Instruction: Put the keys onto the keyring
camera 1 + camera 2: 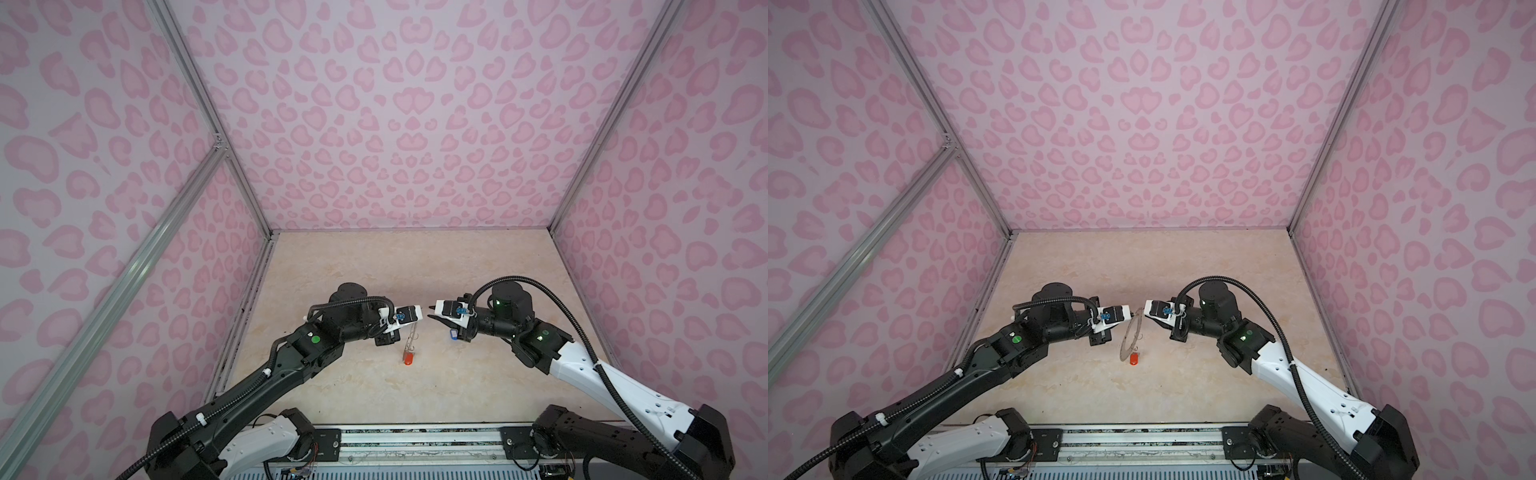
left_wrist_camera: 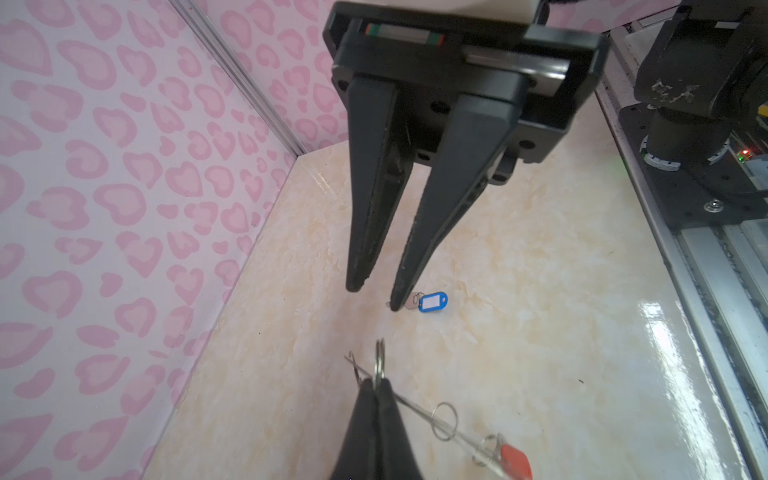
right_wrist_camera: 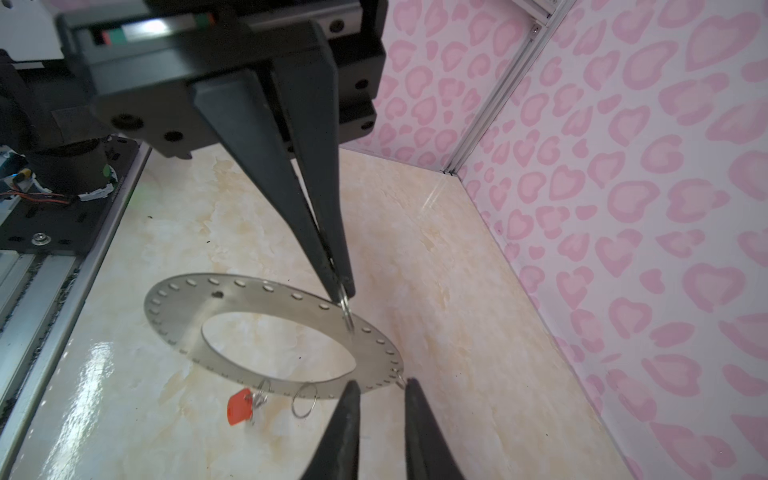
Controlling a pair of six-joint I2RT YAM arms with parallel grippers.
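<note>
Lilac wall panels printed with pink hearts [image 1: 415, 124] are enclosing three sides. Silver aluminium frame bars [image 1: 219, 143] are running up the corners. A glossy beige marble-pattern tabletop [image 1: 415, 266] is reflecting light. A grey slotted metal rail [image 1: 415, 440] is bordering its near edge.

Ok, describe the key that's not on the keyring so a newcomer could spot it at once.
On the beige marble table, look just beneath the right arm's jaws. The blue-tagged key lies flat there on its own. Its neighbour, the red-tagged key, is hooked to the keyring clamped in the left arm's jaws; this one is attached to nothing.
</note>
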